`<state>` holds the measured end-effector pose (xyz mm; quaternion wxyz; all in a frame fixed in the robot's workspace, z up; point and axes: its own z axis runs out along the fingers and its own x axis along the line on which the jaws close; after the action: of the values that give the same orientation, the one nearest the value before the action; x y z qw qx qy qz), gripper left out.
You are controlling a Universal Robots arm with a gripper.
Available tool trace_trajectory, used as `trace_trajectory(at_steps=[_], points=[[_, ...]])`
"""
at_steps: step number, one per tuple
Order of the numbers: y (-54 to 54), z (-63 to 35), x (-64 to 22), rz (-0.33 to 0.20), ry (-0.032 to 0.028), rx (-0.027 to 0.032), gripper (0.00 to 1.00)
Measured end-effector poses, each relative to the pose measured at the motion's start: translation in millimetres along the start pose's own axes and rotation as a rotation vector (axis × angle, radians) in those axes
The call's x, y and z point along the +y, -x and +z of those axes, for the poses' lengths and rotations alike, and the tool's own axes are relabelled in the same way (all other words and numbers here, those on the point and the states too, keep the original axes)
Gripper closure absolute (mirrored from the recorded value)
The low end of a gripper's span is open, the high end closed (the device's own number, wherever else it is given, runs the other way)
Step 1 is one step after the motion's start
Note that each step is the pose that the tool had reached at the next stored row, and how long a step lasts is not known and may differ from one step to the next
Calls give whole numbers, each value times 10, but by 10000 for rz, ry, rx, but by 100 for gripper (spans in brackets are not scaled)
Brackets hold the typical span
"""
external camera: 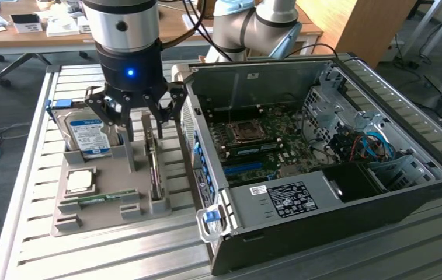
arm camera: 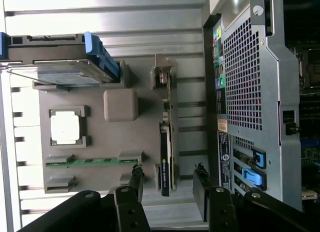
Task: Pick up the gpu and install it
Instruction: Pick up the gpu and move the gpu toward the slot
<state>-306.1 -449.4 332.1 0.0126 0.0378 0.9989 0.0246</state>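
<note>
In the exterior view, my end effector [external camera: 144, 116] covers the far end of the gpu [external camera: 155, 175] and one side of the hard drive [external camera: 88, 137]. In the wrist view, the hard drive and the computer case [arm camera: 260, 92] run off the frame. The print on the power supply label [external camera: 287, 199] is too small to read.

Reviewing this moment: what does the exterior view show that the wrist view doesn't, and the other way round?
Exterior view's own: the motherboard lying inside the open computer case. Wrist view's own: a clearer look at the case's perforated rear panel with its blue latches. Shared: the open gripper hovering with a finger either side of the gpu, which stands on edge in the grey tray near the hard drive.
</note>
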Motion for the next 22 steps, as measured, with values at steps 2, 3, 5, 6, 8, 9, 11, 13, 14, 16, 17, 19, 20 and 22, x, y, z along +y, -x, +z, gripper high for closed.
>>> trace_trajectory(at_steps=[2,3,5,6,8,9,11,13,14,16,17,19,20,22], points=[[-1,27,-1,0,0,0,47],[-1,38,-2,0,0,1,47],[-1,57,-3,0,0,0,47],[-2,66,-3,0,0,1,47],[-2,77,-4,1,-1,1,47],[-2,77,-4,0,-2,2,47],[-2,77,-4,0,-2,2,47],[-2,78,-4,1,-1,1,47],[-2,78,-4,0,0,0,47],[-2,79,-4,0,0,1,47],[-2,84,-4,0,2,-2,47],[-2,93,-4,0,1,-1,47],[-2,98,-5,0,0,0,47],[-3,111,-5,0,0,-1,47]])
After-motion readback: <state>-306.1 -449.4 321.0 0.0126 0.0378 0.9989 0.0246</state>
